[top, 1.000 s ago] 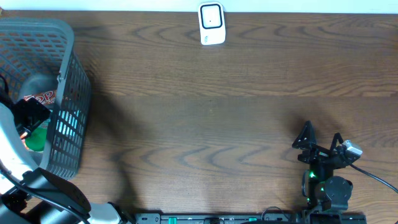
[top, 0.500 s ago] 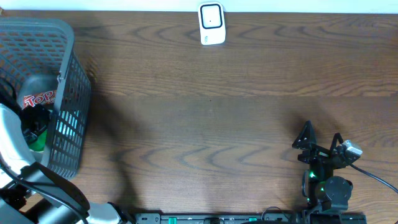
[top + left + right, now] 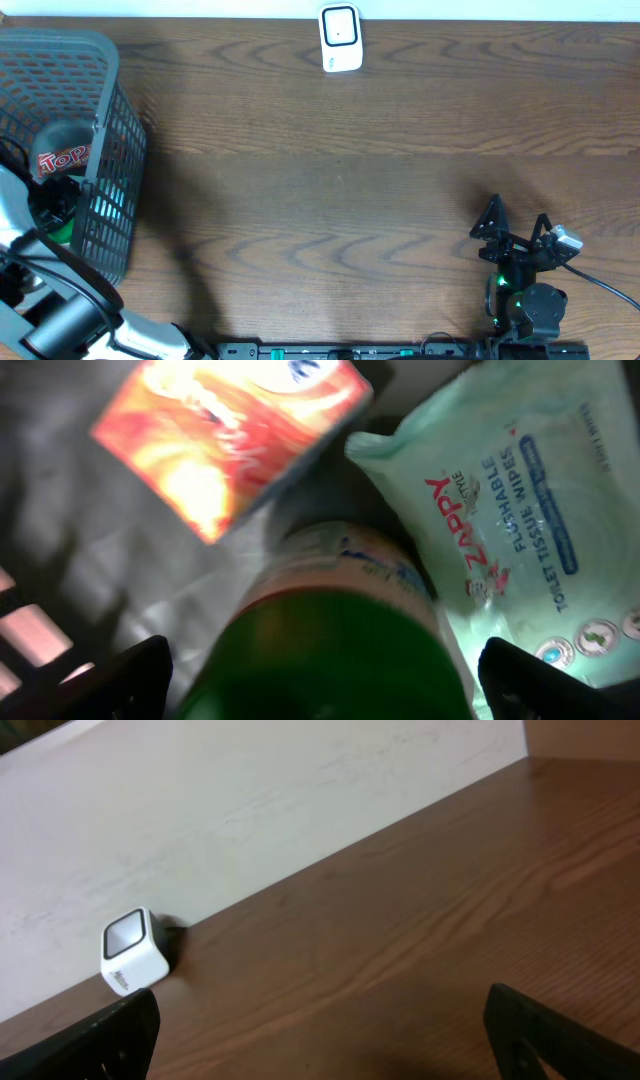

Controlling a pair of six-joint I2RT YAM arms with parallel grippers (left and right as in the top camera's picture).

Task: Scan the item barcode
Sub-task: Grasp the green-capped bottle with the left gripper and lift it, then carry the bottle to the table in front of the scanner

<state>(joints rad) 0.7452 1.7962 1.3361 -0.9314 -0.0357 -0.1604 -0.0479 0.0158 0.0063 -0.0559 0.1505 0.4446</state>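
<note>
The left gripper (image 3: 325, 672), spread wide and empty, hangs inside the grey basket (image 3: 105, 150) with the green bottle (image 3: 340, 610) directly between and just ahead of its jaws, the bottle's long axis seemingly running forward from them. An orange box (image 3: 230, 430) lies ahead-left, a Zappy wipes pack (image 3: 530, 510) ahead-right; the right gripper (image 3: 515, 235), equally open and empty, sits well apart.

One wooden table (image 3: 350, 200) carries one grey mesh basket (image 3: 108, 120) at nine o'clock and one white barcode scanner (image 3: 340, 40) at twelve o'clock. The left wrist view shows three items in the basket: one green bottle (image 3: 330, 650), one orange box (image 3: 225, 435) and one Zappy wipes pack (image 3: 530, 530).
</note>
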